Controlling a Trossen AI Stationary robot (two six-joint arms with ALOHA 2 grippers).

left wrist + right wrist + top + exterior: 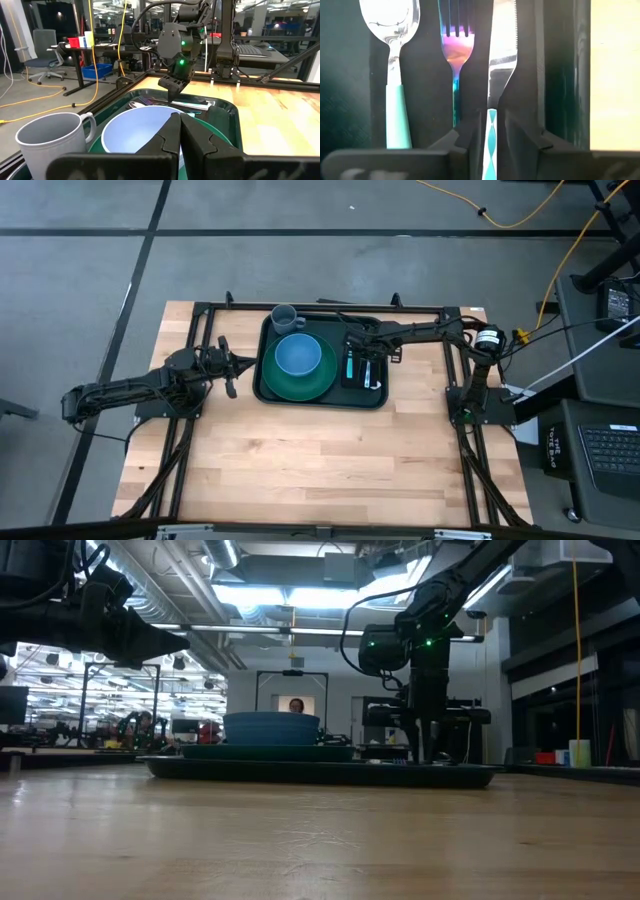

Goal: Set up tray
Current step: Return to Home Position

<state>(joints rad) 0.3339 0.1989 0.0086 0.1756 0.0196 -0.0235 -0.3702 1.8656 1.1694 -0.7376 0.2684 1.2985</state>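
Green rectangular plastic tray [340, 401] sits far-centre on the wooden tabletop [300, 470]. Right hand [489, 125], barely apart, straddles the blue-handled knife [501, 65] on its black napkin [427, 75] — a crooked lift could drag it. Left hand [180, 122] waits closed alongside.

Yellow cable [484, 216], laptop [610, 448], office chair [44, 45]

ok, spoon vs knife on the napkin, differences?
Spoon has a rounded bowl, knife a serrated blade. Spoon's handle is plain teal, knife's diamond-patterned. The right gripper hangs over the knife, not the spoon. Both lie parallel on the black napkin, flanking the fork. Left gripper waits beside the tray.
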